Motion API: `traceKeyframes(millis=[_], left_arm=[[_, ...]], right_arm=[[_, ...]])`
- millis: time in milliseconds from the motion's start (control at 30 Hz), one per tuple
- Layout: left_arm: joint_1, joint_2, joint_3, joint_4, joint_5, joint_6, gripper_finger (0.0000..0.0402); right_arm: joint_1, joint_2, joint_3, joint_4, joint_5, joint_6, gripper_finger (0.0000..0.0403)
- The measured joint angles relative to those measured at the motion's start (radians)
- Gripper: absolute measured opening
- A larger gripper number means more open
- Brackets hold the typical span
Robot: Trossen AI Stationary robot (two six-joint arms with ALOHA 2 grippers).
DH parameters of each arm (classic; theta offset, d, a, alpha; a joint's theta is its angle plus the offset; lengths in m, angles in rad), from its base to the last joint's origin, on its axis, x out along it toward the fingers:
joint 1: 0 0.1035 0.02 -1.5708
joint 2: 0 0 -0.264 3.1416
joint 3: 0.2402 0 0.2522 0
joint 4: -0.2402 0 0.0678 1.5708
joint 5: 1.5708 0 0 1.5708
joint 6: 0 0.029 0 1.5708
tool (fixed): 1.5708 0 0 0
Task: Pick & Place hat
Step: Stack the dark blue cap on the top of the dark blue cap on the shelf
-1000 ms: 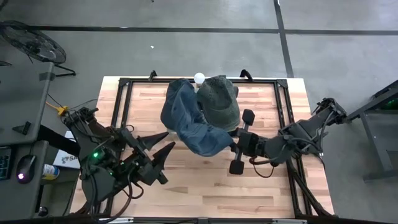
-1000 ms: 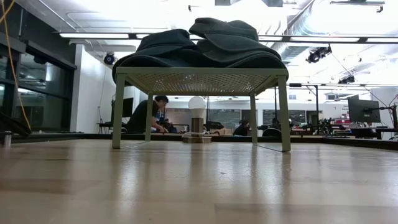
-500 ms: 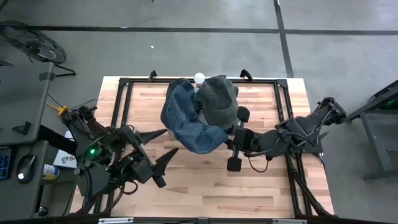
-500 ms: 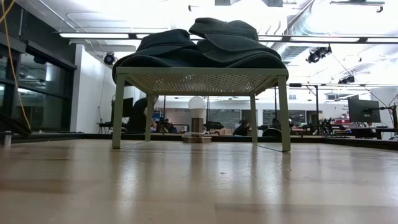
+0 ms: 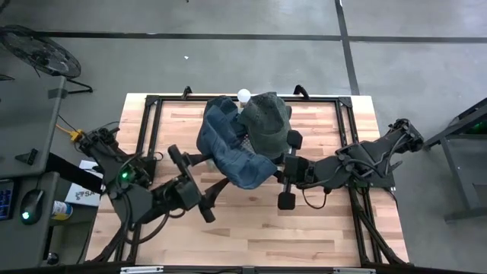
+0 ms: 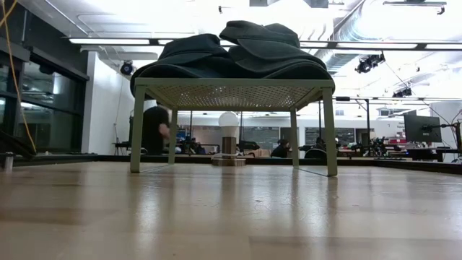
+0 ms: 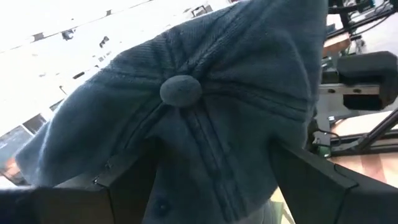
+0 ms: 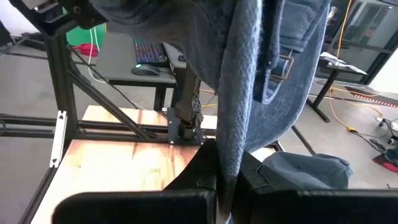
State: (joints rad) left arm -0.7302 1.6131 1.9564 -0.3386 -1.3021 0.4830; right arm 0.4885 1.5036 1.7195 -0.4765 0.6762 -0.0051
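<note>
A blue denim hat is held up in the air above a dark blue hat and a grey-green hat, which lie side by side on top of a green mesh stand at the table's far middle. My right gripper is shut on the blue hat's near right end. My left gripper is open at the hat's near left side. In the left wrist view its two fingers stand on either side of the crown with the top button. Neither gripper shows in the low view. My right gripper pinches the blue hat's rim edge between its two shut fingers, close to the back strap with its buckle. The fingers come about level from the table's right. The cloth hangs slack from above into the fingers, and the whole hat is clear of the stand. My left gripper has the crown between its open fingers; whether they touch it I cannot tell.
A white ball-shaped lamp stands at the table's far edge behind the stand. A black metal frame runs around the tabletop. Bare wood lies in front of the stand. A person moves in the room beyond the table.
My left gripper has opened wider, rolled about its own axis, and swung toward the table's right, closer under the blue hat. The blue hat's near end has drawn in a little toward the stand with my right gripper. The person in the background has walked left.
</note>
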Motion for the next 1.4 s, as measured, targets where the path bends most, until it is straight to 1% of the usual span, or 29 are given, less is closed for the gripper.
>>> traceKeyframes(millis=[67, 167, 267, 367, 600, 767, 833, 1067, 1133, 1233, 1333, 1400], left_arm=[[0.007, 0.0, 0.0, 0.0, 0.015, -0.022, 0.03], [0.006, 0.0, 0.0, 0.0, 0.01, -0.04, 0.0296], [0.005, 0.0, 0.0, 0.0, 0.005, -0.044, 0.0274], [0.004, 0.0, 0.0, 0.0, 0.0, -0.054, 0.023], [0.004, 0.001, 0.0, -0.001, -0.01, -0.069, 0.0097], [0.004, 0.001, 0.0, -0.002, 0.009, -0.07, 0.0016], [0.004, 0.001, 0.0, -0.002, -0.007, -0.069, 0.0008], [0.003, 0.001, 0.0, -0.005, -0.075, -0.046, 0.0004], [0.003, 0.001, 0.0, -0.006, -0.108, -0.035, 0.0003], [0.003, 0.001, 0.0, -0.006, -0.185, 0.009, 0.0002], [0.004, 0.001, 0.0, -0.005, -0.263, 0.054, 0.0002], [0.004, 0.001, 0.0, -0.005, -0.272, 0.081, 0.0001]], right_arm=[[0.0, 0.0, 0.0, -0.003, 0.0, 0.0, 0.0004], [0.0, 0.0, 0.0, -0.008, 0.0, 0.001, 0.0004], [0.0, 0.0, 0.0, -0.01, -0.001, -0.001, 0.0004], [0.0, 0.0, 0.0, -0.01, -0.001, -0.002, 0.0004], [0.0, 0.0, 0.0, -0.009, -0.005, -0.002, 0.0004], [0.0, 0.0, 0.0, -0.009, -0.018, -0.002, 0.0004], [0.0, 0.0, 0.0, -0.009, -0.019, -0.002, 0.0004], [0.0, 0.0, 0.0, -0.009, -0.031, -0.002, 0.0009], [0.0, 0.0, 0.0, -0.007, -0.03, -0.003, 0.0026], [0.001, -0.007, 0.0, -0.011, -0.023, 0.005, 0.0066], [0.005, -0.026, 0.0, -0.026, 0.025, 0.012, 0.0106], [0.005, -0.046, 0.0, -0.059, 0.048, 0.04, 0.0129]])
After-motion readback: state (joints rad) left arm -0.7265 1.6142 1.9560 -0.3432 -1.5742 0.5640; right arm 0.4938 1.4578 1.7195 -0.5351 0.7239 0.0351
